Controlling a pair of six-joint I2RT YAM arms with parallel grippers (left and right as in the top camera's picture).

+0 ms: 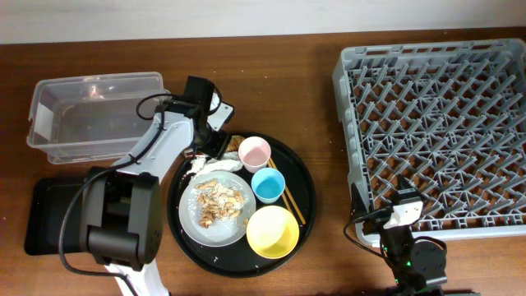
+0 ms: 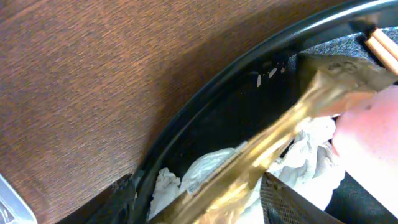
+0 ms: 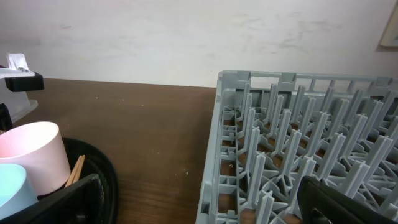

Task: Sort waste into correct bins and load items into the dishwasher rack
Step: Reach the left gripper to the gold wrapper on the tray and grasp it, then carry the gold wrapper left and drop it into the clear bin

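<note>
Our left gripper (image 2: 199, 205) stands open astride the gold-brown wrapper (image 2: 286, 118), which lies on crumpled tissue (image 2: 208, 165) just inside the round black tray (image 2: 205, 93). If we close here, we may pinch tissue too or nudge the pink cup (image 1: 255, 151) just beside. Our right gripper (image 3: 205, 202) hangs open and empty by the dishwasher rack (image 1: 436, 123).

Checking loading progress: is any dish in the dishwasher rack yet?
No, the dishwasher rack is bare; the pink cup, blue cup, yellow bowl and plate sit on the round black tray.
</note>
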